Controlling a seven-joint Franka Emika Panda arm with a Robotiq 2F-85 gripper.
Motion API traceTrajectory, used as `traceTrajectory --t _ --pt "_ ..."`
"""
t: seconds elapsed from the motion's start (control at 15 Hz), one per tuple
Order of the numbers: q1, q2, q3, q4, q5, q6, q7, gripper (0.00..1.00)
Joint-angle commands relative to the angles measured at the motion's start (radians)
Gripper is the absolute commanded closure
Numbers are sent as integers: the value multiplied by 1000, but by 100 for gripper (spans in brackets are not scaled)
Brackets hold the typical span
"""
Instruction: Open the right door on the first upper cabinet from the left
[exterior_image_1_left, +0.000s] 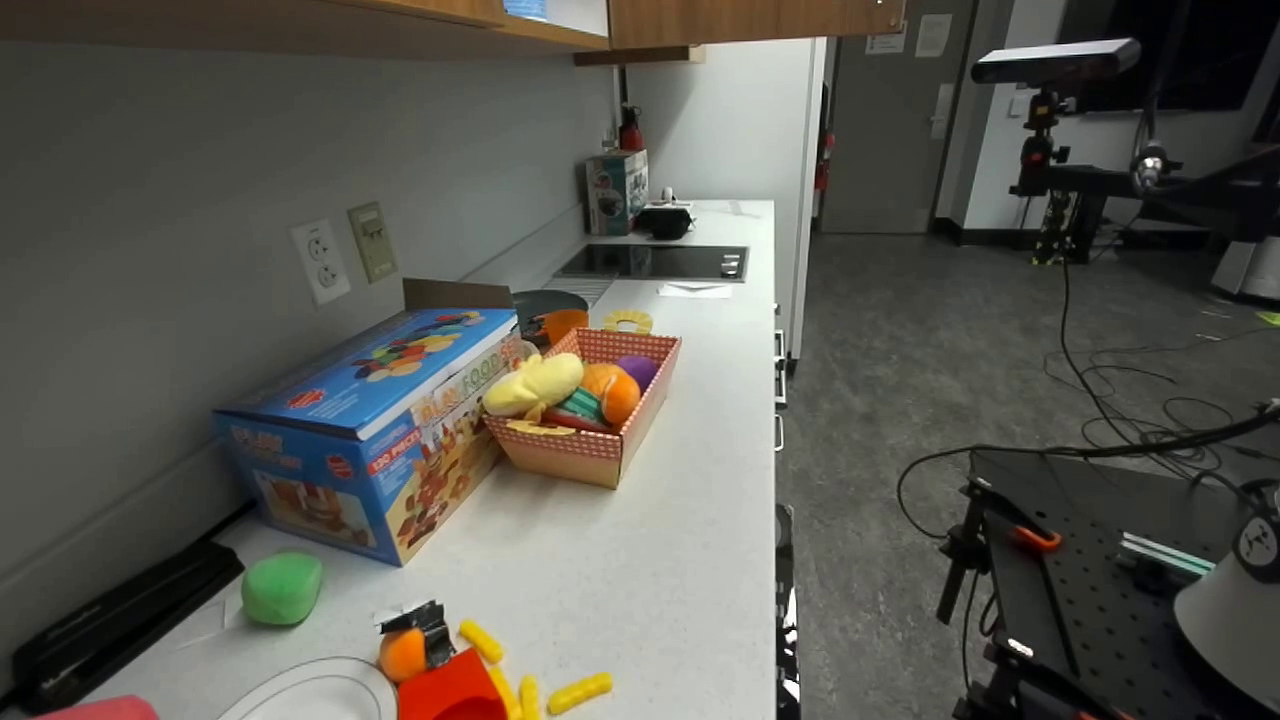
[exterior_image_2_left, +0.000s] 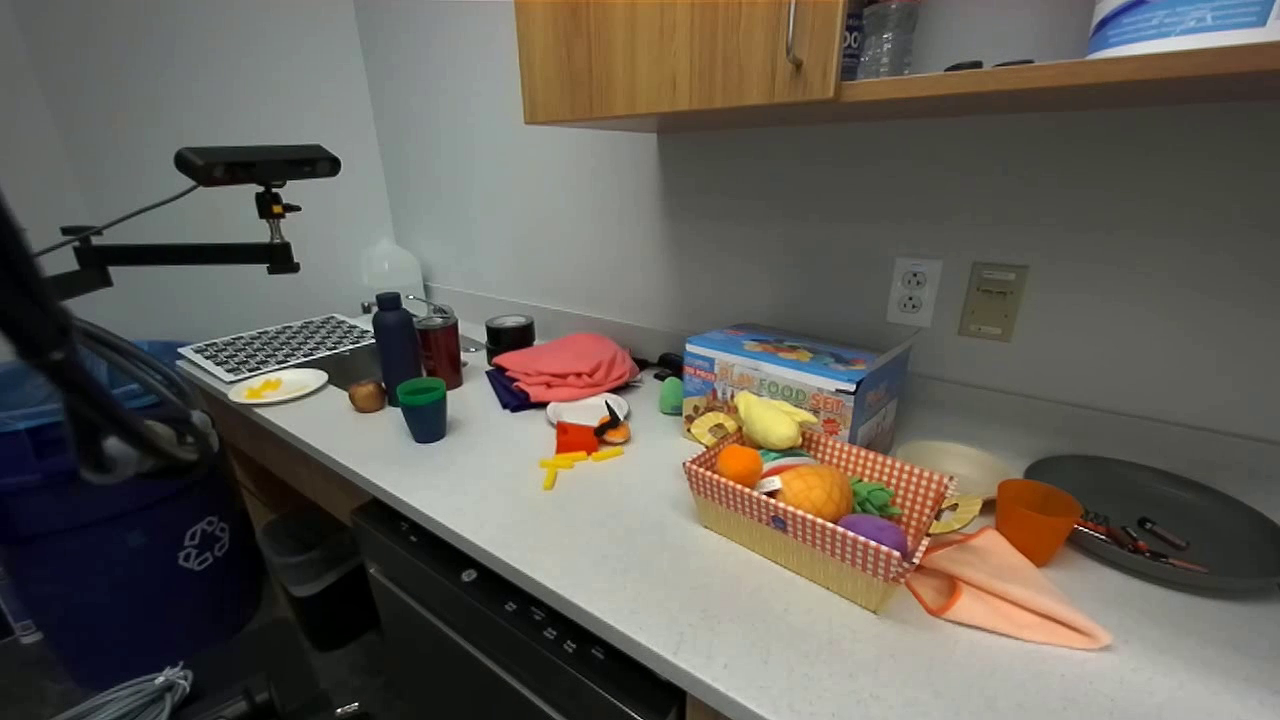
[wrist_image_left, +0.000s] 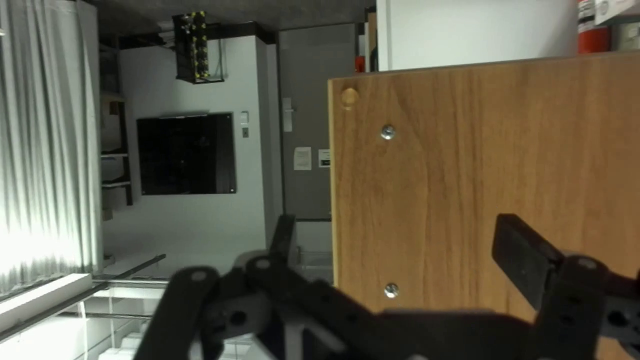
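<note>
The right door (exterior_image_1_left: 760, 20) of light-brown wood is swung out from the first upper cabinet (exterior_image_1_left: 300, 30) at the top of an exterior view. The cabinet's lower board (exterior_image_2_left: 1000, 85) also shows in an exterior view, with the right half of the cabinet standing open and the left door shut. In the wrist view I face the inner side of the right door (wrist_image_left: 450, 175), with two screws and its free edge at the left. My gripper (wrist_image_left: 400, 237) is open and empty, its fingers spread before the door; contact cannot be told. It is out of both exterior views.
A blue play-food box (exterior_image_1_left: 390, 410) and a basket (exterior_image_1_left: 570, 465) of toy food stand on the white countertop (exterior_image_1_left: 700, 560). A container (exterior_image_2_left: 1190, 25) and a clear bottle (exterior_image_2_left: 888, 40) stand inside the cabinet. A camera on an arm (exterior_image_1_left: 1055, 62) stands at the right.
</note>
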Motion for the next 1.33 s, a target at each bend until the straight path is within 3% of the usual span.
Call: traceTrajectory --t 0.0,0.47,0.8,1.27 --pt "38 -114 -21 -58 12 130 -88 0" --pt "81 -251 -55 -146 105 438 -286 0" --pt "115 -307 -88 -206 333 653 -489 0" --pt "299 -370 -170 -255 506 692 -679 0"
